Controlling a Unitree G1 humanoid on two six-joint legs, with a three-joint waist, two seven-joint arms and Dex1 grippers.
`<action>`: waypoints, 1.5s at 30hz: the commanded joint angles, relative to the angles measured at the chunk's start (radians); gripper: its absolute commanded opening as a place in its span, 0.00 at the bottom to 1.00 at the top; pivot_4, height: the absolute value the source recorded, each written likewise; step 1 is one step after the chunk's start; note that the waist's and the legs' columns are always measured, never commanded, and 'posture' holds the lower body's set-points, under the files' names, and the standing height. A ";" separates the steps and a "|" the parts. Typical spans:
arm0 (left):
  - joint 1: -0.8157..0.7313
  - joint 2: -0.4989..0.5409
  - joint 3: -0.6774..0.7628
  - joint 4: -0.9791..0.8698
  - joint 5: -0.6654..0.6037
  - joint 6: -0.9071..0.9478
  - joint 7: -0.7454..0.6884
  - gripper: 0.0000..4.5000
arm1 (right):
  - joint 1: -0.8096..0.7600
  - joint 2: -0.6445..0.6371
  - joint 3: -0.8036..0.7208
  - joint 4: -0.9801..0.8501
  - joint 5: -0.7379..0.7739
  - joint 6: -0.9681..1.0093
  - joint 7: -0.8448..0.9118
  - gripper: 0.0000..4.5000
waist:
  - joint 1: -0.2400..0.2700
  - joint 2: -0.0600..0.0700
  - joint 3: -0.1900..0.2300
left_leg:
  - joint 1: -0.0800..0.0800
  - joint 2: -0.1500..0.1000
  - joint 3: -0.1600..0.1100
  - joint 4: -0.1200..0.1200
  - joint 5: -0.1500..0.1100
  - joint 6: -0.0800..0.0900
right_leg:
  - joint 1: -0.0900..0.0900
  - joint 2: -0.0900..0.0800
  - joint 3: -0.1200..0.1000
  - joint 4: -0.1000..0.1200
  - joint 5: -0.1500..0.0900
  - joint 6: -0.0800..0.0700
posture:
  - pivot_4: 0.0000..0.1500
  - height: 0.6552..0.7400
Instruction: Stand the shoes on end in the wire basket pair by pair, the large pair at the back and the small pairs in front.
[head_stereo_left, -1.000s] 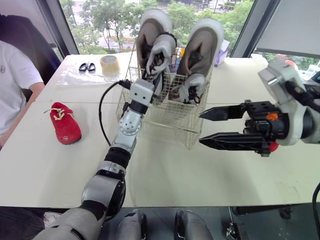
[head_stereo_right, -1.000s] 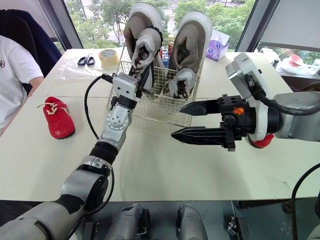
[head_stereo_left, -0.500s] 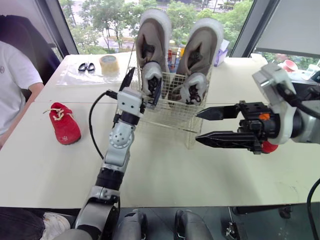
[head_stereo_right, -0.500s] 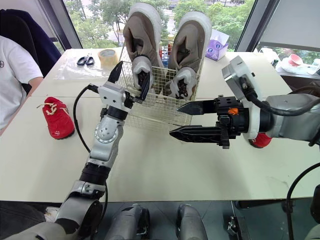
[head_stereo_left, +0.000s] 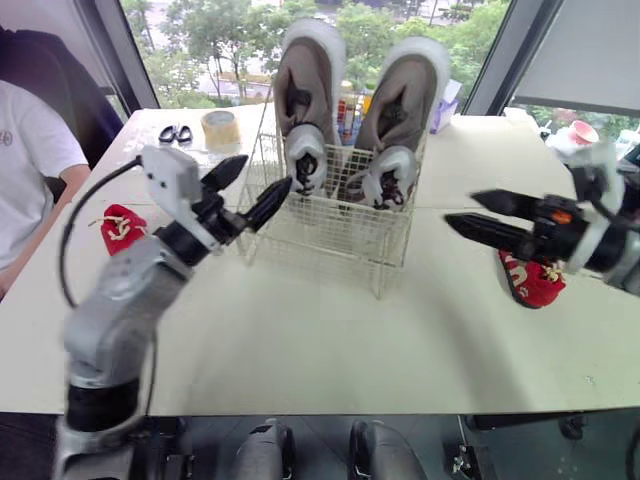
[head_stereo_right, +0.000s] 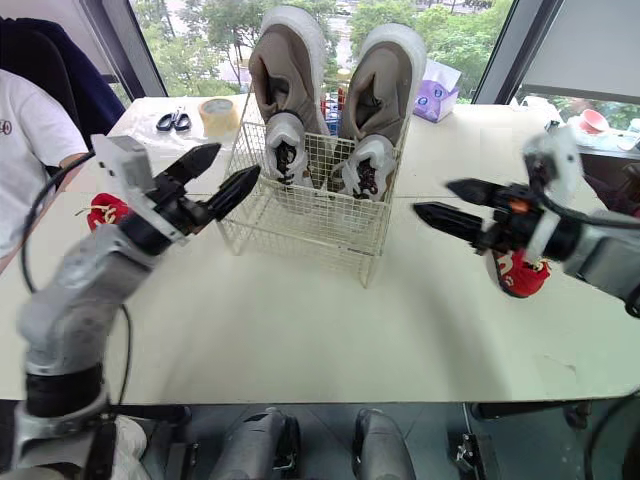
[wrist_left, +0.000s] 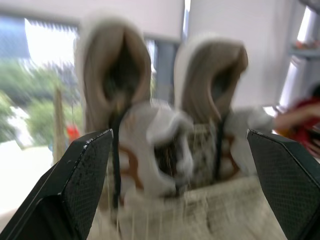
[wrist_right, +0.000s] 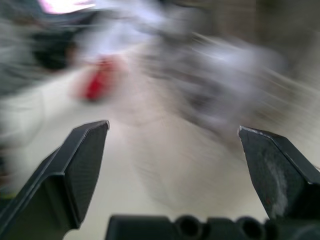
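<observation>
The wire basket (head_stereo_left: 330, 228) stands at the table's middle back. Two large tan shoes (head_stereo_left: 305, 70) (head_stereo_left: 405, 85) stand on end at its back, and two small white shoes (head_stereo_left: 305, 150) (head_stereo_left: 385, 175) stand in front of them. My left gripper (head_stereo_left: 269, 169) hangs open and empty just left of the basket; its wrist view looks at the large shoes (wrist_left: 115, 75). My right gripper (head_stereo_left: 459, 208) is open and empty to the right of the basket. One small red shoe (head_stereo_left: 535, 283) lies behind it on the right. Another red shoe (head_stereo_left: 118, 225) lies far left, partly hidden by my left arm.
Scissors (head_stereo_left: 174, 133) and a roll of tape (head_stereo_left: 220, 128) lie on a plastic sheet at the back left. A person in a white shirt (head_stereo_left: 25, 150) sits at the table's left edge. A tissue box (head_stereo_right: 435, 100) stands behind the basket.
My left gripper opened, let go of the small white shoe now standing in the basket, and drew back to the left. My right gripper swung right, away from the basket.
</observation>
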 joint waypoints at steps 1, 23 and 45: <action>0.025 0.039 0.035 -0.035 -0.191 0.103 -0.057 0.98 | 0.057 0.077 -0.114 -0.068 -0.145 -0.111 -0.124 1.00 | -0.002 0.002 -0.001 | 0.001 0.000 0.001 0.000 0.003 -0.006 | 0.000 0.000 0.000 0.000 0.000 0.000 | 1.00 1.00; 0.111 0.040 -0.226 -0.115 -0.292 0.214 -0.150 0.98 | 0.474 0.687 -0.075 -0.359 -0.502 -0.227 -0.581 1.00 | -0.004 0.012 -0.006 | 0.002 0.002 0.000 -0.002 0.001 -0.003 | -0.001 0.004 0.003 0.000 -0.006 -0.012 | 1.00 1.00; 0.233 0.130 -0.178 -0.217 -0.288 0.210 -0.149 0.98 | 0.129 0.583 0.039 0.279 -0.781 -0.438 -0.422 1.00 | -0.004 0.017 -0.007 | 0.002 0.002 -0.001 -0.003 0.001 -0.003 | -0.001 0.005 0.002 0.000 -0.008 -0.014 | 1.00 1.00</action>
